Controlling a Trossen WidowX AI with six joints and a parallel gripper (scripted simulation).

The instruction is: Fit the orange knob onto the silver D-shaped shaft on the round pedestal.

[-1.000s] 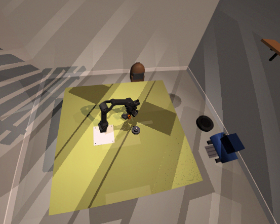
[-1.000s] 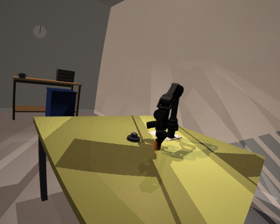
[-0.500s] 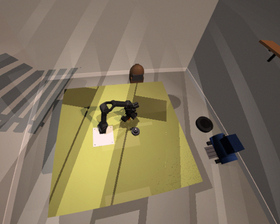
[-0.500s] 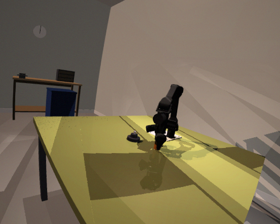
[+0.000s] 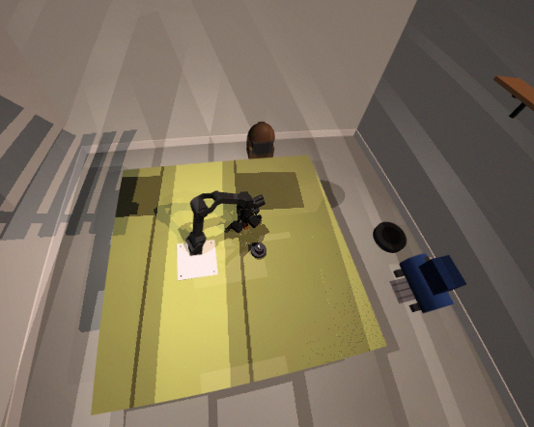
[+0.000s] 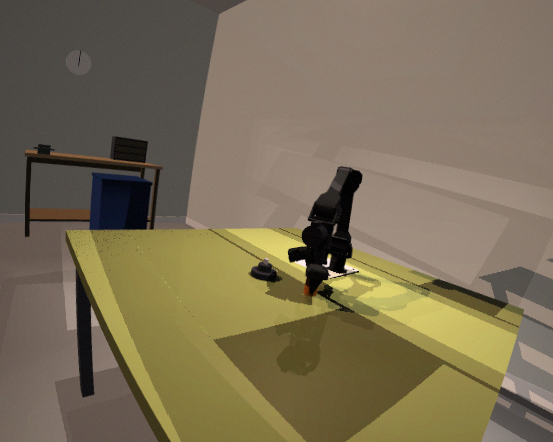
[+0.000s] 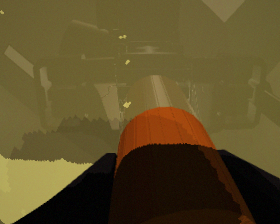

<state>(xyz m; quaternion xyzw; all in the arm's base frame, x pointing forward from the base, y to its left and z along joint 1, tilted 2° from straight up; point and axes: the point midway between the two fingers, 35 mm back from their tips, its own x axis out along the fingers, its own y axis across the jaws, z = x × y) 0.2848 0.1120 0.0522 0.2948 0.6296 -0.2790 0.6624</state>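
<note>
The orange knob stands upright on the yellow-green table, mostly hidden by the fingers in the top and exterior views. My gripper points down around it and is shut on it, with one dark finger against each side in the wrist view. The knob's underside and hole are hidden. The dark round pedestal stands a short way from the gripper, toward the bottom right in the top view. Its silver shaft points up bare; its flat side is too small to tell.
The table carries the arm's white base plate, left of the pedestal in the top view. Dark shadows and faint reflections cross the table. A blue bin and a workbench stand beyond the table.
</note>
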